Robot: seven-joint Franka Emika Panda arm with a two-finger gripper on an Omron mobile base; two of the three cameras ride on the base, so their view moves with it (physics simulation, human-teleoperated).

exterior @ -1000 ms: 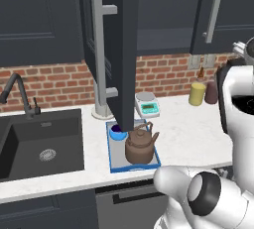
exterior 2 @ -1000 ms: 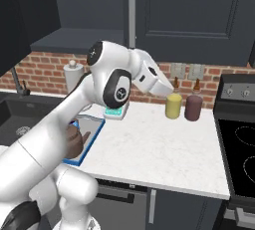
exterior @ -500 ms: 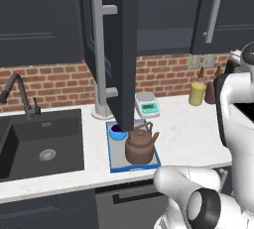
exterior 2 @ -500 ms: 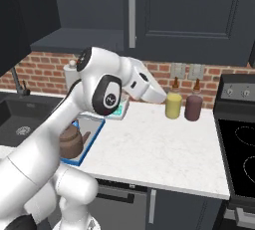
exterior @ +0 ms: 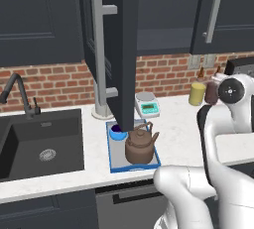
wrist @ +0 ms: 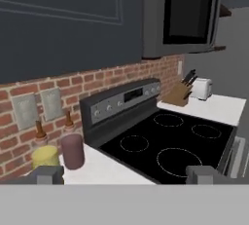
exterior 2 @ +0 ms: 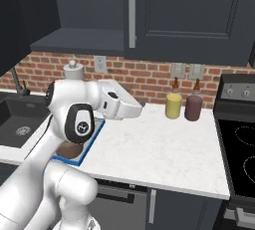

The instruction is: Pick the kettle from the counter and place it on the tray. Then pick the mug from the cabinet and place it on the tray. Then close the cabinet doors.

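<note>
The brown kettle (exterior: 140, 145) stands on the grey, blue-rimmed tray (exterior: 110, 149) on the white counter (exterior: 173, 124). The blue mug (exterior: 118, 133) sits at the tray's back, partly hidden by an open cabinet door (exterior: 126, 49) seen edge-on, with its bar handle (exterior: 97, 54). The cabinet (exterior: 163, 20) is open behind it; the door (exterior: 223, 10) to its right is shut. My gripper (wrist: 125, 175) is open and empty, its fingertips (wrist: 48, 174) wide apart, held above the counter right of the tray and facing the stove. In the right base view the hand (exterior 2: 124, 105) hangs beside the tray (exterior 2: 94, 135).
A yellow canister (exterior: 197, 94) and a maroon canister (exterior: 212, 91) stand by the brick wall. A white scale (exterior: 148, 105) sits behind the tray. The dark sink (exterior: 39, 146) and tap lie left. The stove (wrist: 165, 141), a knife block (wrist: 179, 92) and a toaster (wrist: 202, 87) are right.
The arm has folded back and the hand has dropped lower and closer to the tray's right side. Kettle, mug and doors have not moved.
</note>
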